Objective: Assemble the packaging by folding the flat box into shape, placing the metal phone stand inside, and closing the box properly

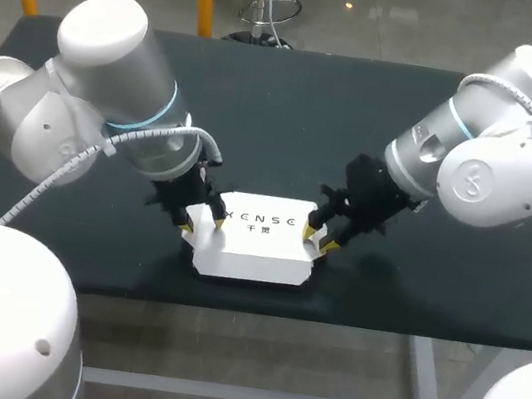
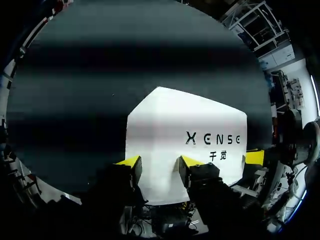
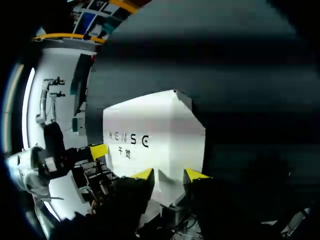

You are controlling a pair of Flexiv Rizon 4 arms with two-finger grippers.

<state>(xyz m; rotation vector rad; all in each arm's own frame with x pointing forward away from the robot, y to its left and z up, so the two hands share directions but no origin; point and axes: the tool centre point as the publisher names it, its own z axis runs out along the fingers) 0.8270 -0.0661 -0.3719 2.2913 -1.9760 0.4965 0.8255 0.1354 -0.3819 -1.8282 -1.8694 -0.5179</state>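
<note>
The white box [image 1: 254,243] stands already shaped near the front edge of the counter [image 1: 290,112], with the left gripper [image 1: 188,223] and right gripper [image 1: 317,235] spread open at its two ends, so the closing step seems in hand and next probably needs careful pressing of the end flaps.

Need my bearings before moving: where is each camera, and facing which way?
Head: above and behind, looking down at the table; both arms, left hand and right hand at the ends of the box.
Left wrist: on left arm, looking along its yellow tips across the box.
Right wrist: same, from the opposite end.
Shared: the box; each wrist view catches the other hand's tip.
</note>
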